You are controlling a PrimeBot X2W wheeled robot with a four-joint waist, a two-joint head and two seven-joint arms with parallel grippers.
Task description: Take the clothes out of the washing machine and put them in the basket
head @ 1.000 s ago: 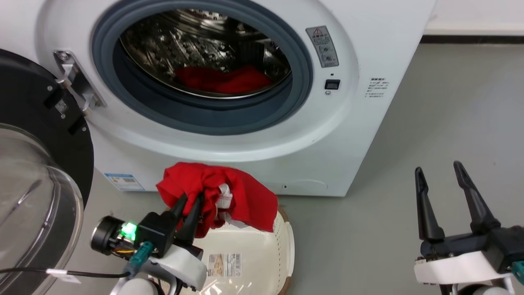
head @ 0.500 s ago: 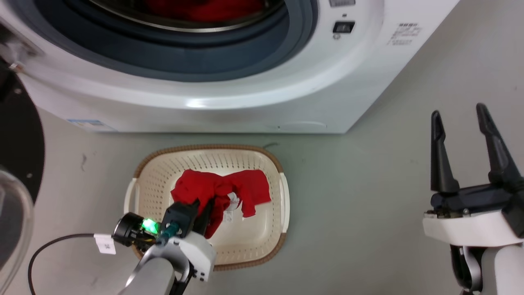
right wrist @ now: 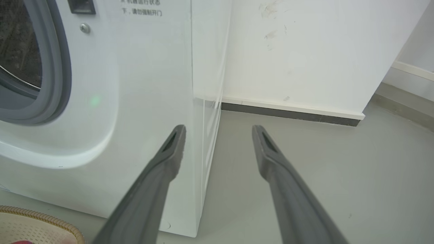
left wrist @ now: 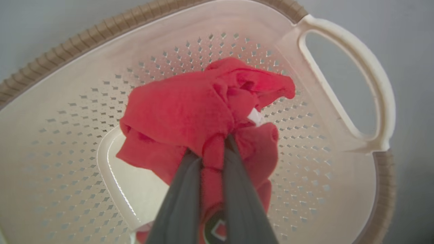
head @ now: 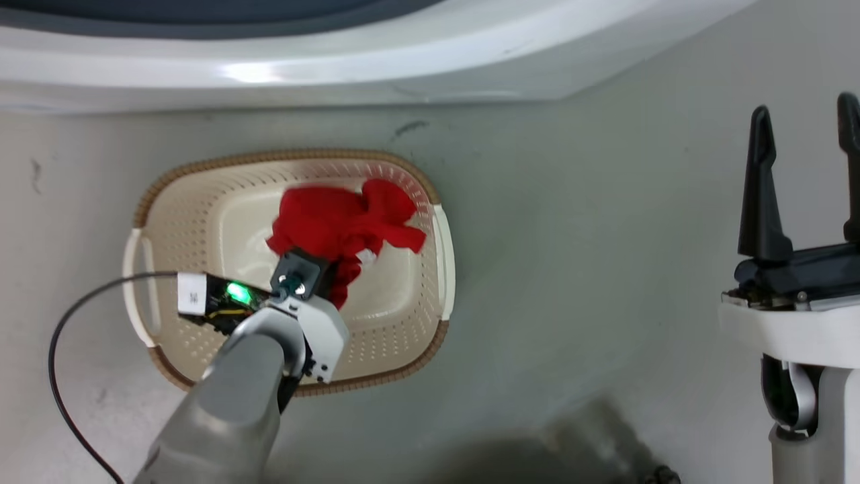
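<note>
1. Container. The cream perforated basket (head: pixel 154 222) stands on the grey floor (head: pixel 571 269), just in front of the washing machine (head: pixel 336 60). It has a brown woven-look rim and a white handle at each end. It holds one red garment (head: pixel 329 222), bunched, with a small patch of white trim showing. The garment sits toward the basket's right end, inside the rim. Whether it rests on the basket floor cannot be told.

2. Left hand (left wrist: pixel 210 149). Clenched on a fold of the red garment. In the left wrist view both dark fingers (left wrist: pixel 183 189) converge with red cloth pinched between them.

3. Labels. A white tag (head: pixel 191 294) on the black cable (head: pixel 57 349) at the left wrist carries a mark too small to read. A green indicator (head: pixel 236 292) is lit beside it. In the right wrist view, a line of Chinese characters is printed on the machine front, cropped by the top edge.

4. Surroundings. The right wrist view shows the grey rubber ring (right wrist: pixel 57 67), part of the steel drum (right wrist: pixel 17 44), a white wall (right wrist: pixel 305 51) and a dark skirting strip (right wrist: pixel 288 113).

5. Right hand (head: pixel 803 107). Released, fingers spread and holding nothing, well apart from the basket, over bare floor.
</note>
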